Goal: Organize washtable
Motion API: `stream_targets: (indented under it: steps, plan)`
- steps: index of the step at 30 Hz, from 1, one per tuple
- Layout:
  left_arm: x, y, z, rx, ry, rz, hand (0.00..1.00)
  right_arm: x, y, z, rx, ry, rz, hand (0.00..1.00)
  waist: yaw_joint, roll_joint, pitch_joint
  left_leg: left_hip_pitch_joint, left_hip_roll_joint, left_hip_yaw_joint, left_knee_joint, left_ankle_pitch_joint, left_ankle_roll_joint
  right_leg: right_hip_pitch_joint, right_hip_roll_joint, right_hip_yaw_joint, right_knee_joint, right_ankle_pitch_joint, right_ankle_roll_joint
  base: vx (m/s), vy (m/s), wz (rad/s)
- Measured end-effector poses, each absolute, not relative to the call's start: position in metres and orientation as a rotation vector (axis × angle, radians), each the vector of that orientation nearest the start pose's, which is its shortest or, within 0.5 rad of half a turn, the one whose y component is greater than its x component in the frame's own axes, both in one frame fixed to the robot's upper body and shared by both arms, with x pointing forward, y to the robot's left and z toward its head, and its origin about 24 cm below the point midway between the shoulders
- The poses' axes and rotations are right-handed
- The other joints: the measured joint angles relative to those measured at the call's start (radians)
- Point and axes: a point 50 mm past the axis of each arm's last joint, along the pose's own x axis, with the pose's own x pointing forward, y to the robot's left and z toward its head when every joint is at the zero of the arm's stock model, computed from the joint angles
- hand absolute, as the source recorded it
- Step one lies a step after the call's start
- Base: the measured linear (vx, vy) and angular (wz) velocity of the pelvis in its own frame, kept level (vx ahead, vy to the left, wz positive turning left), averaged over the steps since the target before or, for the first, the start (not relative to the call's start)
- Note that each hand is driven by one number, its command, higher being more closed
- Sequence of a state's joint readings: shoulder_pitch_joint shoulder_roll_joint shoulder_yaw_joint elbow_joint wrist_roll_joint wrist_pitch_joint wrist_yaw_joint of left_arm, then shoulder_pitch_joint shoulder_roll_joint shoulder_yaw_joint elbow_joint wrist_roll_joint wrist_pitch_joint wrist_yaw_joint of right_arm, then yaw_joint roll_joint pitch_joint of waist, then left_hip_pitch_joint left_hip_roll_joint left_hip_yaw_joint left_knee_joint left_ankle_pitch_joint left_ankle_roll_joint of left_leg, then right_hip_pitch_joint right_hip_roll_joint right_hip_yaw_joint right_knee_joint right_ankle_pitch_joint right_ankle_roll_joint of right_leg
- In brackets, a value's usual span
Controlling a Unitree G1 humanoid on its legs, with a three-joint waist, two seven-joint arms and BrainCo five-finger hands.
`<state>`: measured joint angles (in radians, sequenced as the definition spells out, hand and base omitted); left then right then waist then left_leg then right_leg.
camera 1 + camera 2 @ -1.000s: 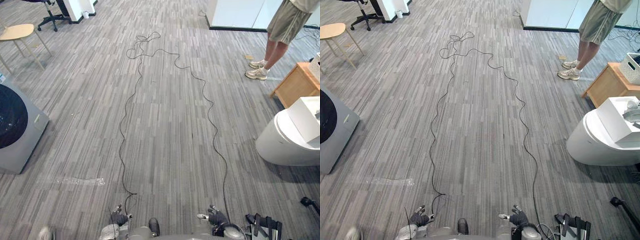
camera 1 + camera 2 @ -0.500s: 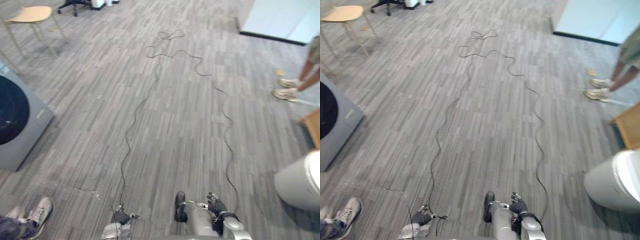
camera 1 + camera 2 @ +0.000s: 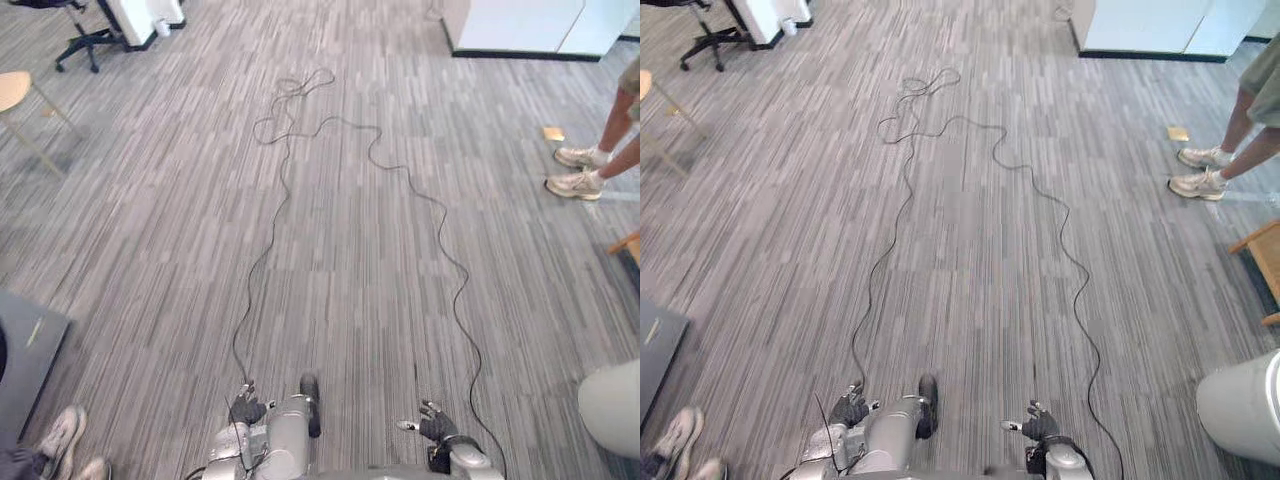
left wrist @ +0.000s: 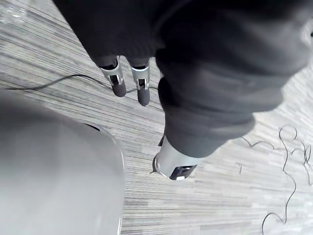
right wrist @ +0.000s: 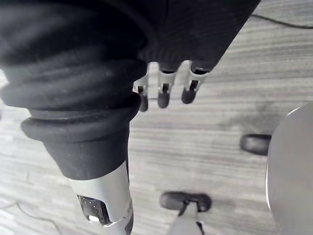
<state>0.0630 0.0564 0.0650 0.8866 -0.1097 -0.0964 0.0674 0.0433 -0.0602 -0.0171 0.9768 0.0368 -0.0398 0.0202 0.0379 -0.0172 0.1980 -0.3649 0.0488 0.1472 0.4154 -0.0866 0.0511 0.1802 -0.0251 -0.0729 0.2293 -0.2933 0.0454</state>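
Barely in frame: left hand [image 3: 245, 407], right hand [image 3: 435, 426].

Right hand [image 5: 164, 93] hangs above the striped grey floor [image 5: 215, 166]. Fingers [image 5: 190, 90] straight and relaxed, thumb [image 5: 105, 193] apart, nothing held.

Head stereo pair: my two eye views look steeply down and forward from high up over the grey striped carpet floor [image 3: 330, 250], set slightly apart sideways. Both share the floor, a person's pale sneakers [image 3: 573, 184] at far right, and my left hand [image 3: 245, 406] and right hand [image 3: 432, 425] at the bottom edge. Each wrist view looks along its own hand from very close, down onto that carpet
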Motion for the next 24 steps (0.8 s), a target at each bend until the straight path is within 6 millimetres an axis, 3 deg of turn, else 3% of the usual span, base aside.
stream_targets:
  steps: [1,2,3,4,5,7,9,11,12,13,14,15,16,17,18,19,20,22,23,24]
  plan:
    - [0.141,0.189,-0.138,-0.023,0.852,0.204,0.00,0.129,-0.175,-0.150,0.004,0.977,-0.055,0.00,0.003,-0.016,0.000,0.033,-0.012,0.011,-0.001,-0.034,0.008,-0.087,-0.025,0.005,0.227,0.005,0.018,0.61,0.223,0.01]
    - [0.142,0.193,-0.138,0.001,0.856,0.194,0.00,0.129,-0.172,-0.151,0.010,0.978,-0.052,0.00,-0.004,-0.042,0.005,0.095,-0.043,0.011,-0.017,-0.074,0.024,-0.180,-0.068,0.003,0.477,0.042,0.093,0.61,0.244,0.11]
    - [0.141,0.194,-0.138,0.007,0.862,0.192,0.00,0.129,-0.172,-0.151,0.012,0.979,-0.051,0.00,-0.014,-0.048,0.008,0.131,-0.056,0.007,-0.022,-0.095,0.032,-0.211,-0.084,-0.001,0.580,0.044,0.096,0.61,0.216,0.30]
    - [0.137,0.192,-0.140,0.013,0.880,0.181,0.00,0.130,-0.175,-0.150,0.007,0.978,-0.057,0.00,-0.023,-0.043,0.013,0.220,-0.061,0.002,-0.040,-0.130,0.042,-0.252,-0.108,-0.036,0.695,0.025,0.062,0.63,0.176,0.17]
    - [0.135,0.189,-0.141,0.013,0.886,0.171,0.00,0.130,-0.178,-0.150,-0.004,0.974,-0.060,0.00,-0.023,-0.021,0.023,0.322,-0.060,0.000,-0.096,-0.149,0.042,-0.293,-0.120,-0.109,0.712,-0.003,0.015,0.75,0.177,0.09]
    - [0.136,0.187,-0.142,0.008,0.890,0.167,0.00,0.135,-0.179,-0.147,-0.020,0.948,-0.048,0.00,-0.032,-0.007,0.025,0.448,-0.046,-0.014,-0.195,-0.151,0.043,-0.374,-0.112,-0.208,0.604,-0.037,-0.033,0.68,0.105,0.14]
    - [0.142,0.182,-0.140,0.001,0.874,0.157,0.00,0.144,-0.179,-0.142,-0.022,0.904,-0.044,0.00,-0.048,-0.001,0.028,0.519,-0.032,-0.030,-0.272,-0.154,0.042,-0.489,-0.088,-0.265,0.418,-0.018,-0.029,0.67,0.041,0.34]
    - [0.145,0.180,-0.139,0.011,0.869,0.140,0.00,0.153,-0.176,-0.139,-0.011,0.878,-0.043,0.00,-0.081,-0.010,0.032,0.595,-0.033,-0.056,-0.330,-0.162,0.027,-0.549,-0.061,-0.260,0.073,0.138,0.001,0.64,-0.028,0.67]
    - [0.141,0.180,-0.141,0.011,0.878,0.140,0.00,0.152,-0.175,-0.139,-0.002,0.878,-0.047,0.00,-0.082,-0.017,0.032,0.672,-0.034,-0.074,-0.321,-0.221,-0.031,-0.561,-0.053,-0.215,-0.024,0.211,-0.011,1.00,-0.137,1.00]
    - [0.136,0.176,-0.143,0.001,0.890,0.140,0.00,0.152,-0.177,-0.139,-0.001,0.877,-0.053,0.00,-0.089,0.002,0.026,0.680,-0.007,-0.113,-0.217,-0.264,-0.057,-0.561,-0.034,-0.167,0.065,0.329,-0.095,1.02,-0.168,0.94]
    - [0.135,0.176,-0.143,-0.002,0.893,0.140,0.00,0.152,-0.179,-0.139,0.001,0.877,-0.060,0.00,-0.088,0.010,0.022,0.656,0.006,-0.123,-0.145,-0.265,-0.062,-0.559,-0.033,-0.169,0.096,0.336,-0.104,0.92,-0.209,0.81]
    - [0.135,0.172,-0.144,-0.013,0.895,0.137,0.00,0.153,-0.186,-0.138,-0.006,0.872,-0.077,0.00,-0.086,0.034,0.018,0.584,0.040,-0.124,0.056,-0.243,-0.101,-0.529,-0.018,-0.186,0.127,0.323,-0.111,0.75,-0.177,0.44]
    - [0.131,0.168,-0.145,-0.046,0.904,0.154,0.00,0.156,-0.191,-0.135,-0.023,0.861,-0.078,0.00,-0.081,0.086,0.035,0.492,0.105,-0.116,0.309,-0.131,-0.197,-0.462,0.023,-0.204,0.109,0.277,-0.123,0.89,-0.186,0.23]
    - [0.127,0.166,-0.147,-0.070,0.914,0.173,0.00,0.156,-0.195,-0.135,-0.036,0.863,-0.081,0.00,-0.076,0.114,0.045,0.416,0.150,-0.113,0.481,-0.022,-0.229,-0.403,0.052,-0.203,0.079,0.258,-0.134,0.73,-0.117,-0.07]
    - [0.125,0.167,-0.147,-0.081,0.916,0.187,0.00,0.156,-0.196,-0.135,-0.040,0.864,-0.085,0.00,-0.071,0.121,0.048,0.371,0.174,-0.092,0.580,-0.030,-0.218,-0.365,0.069,-0.201,0.057,0.247,-0.138,0.71,-0.092,-0.20]
    - [0.124,0.172,-0.147,-0.084,0.914,0.209,0.00,0.153,-0.195,-0.137,-0.033,0.889,-0.085,0.00,-0.064,0.116,0.053,0.299,0.205,-0.040,0.702,-0.066,-0.180,-0.272,0.085,-0.185,0.006,0.224,-0.145,0.67,-0.078,-0.21]
    - [0.126,0.182,-0.144,-0.061,0.896,0.224,0.00,0.147,-0.188,-0.142,-0.011,0.919,-0.081,0.00,-0.051,0.069,0.064,0.218,0.198,0.021,0.697,-0.113,-0.153,-0.155,0.077,-0.165,-0.080,0.205,-0.144,0.79,-0.103,-0.20]
    - [0.130,0.187,-0.141,-0.065,0.868,0.240,0.00,0.145,-0.182,-0.144,0.008,0.932,-0.078,0.00,-0.037,0.052,0.058,0.147,0.182,0.074,0.606,-0.148,-0.125,-0.087,0.066,-0.144,-0.134,0.208,-0.137,0.57,-0.070,-0.29]
    - [0.134,0.189,-0.138,-0.069,0.841,0.248,0.00,0.148,-0.178,-0.143,0.025,0.925,-0.078,0.00,-0.019,0.032,0.063,0.081,0.157,0.108,0.455,-0.159,-0.106,-0.042,0.053,-0.123,-0.171,0.198,-0.119,0.49,0.007,-0.48]
    - [0.138,0.190,-0.135,-0.074,0.817,0.256,0.00,0.150,-0.176,-0.143,0.031,0.926,-0.073,0.00,-0.012,0.028,0.067,0.039,0.117,0.101,0.229,-0.150,-0.112,0.001,0.036,-0.112,-0.201,0.183,-0.096,0.59,0.059,-0.51]
